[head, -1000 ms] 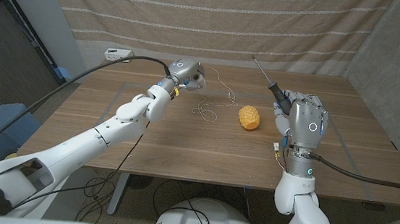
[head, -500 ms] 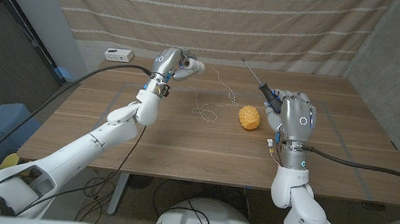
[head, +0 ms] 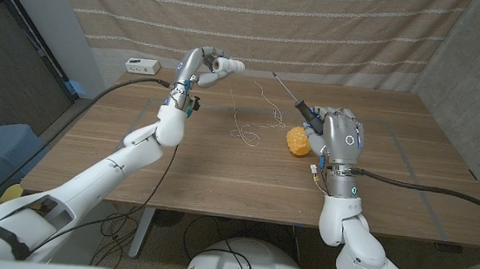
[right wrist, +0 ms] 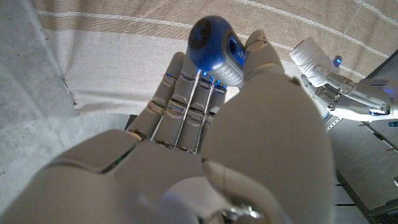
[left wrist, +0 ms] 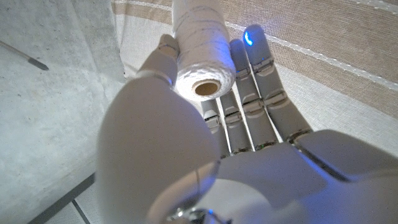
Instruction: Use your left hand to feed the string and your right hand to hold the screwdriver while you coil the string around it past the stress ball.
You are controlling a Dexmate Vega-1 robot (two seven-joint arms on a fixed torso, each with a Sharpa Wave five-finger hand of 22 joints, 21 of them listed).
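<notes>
My left hand (head: 204, 64) is raised over the table's far left and holds a white spool of string (head: 228, 65); the left wrist view shows the spool (left wrist: 198, 55) pinched between thumb and fingers. Thin string (head: 244, 109) hangs from it to a loose tangle (head: 243, 136) on the table. My right hand (head: 336, 136) grips the screwdriver's blue handle (right wrist: 216, 42), its metal shaft (head: 285, 87) pointing up and toward the left hand. The yellow stress ball (head: 298, 140) lies on the table just beside the right hand.
A white box (head: 142, 65) sits at the table's far left corner. The wooden table (head: 219, 172) has bare room in front and at the right. A striped curtain (head: 258, 23) hangs behind.
My left hand rose and swung back with the spool, now pointing right. My right hand shifted left toward the stress ball, carrying the screwdriver with it.
</notes>
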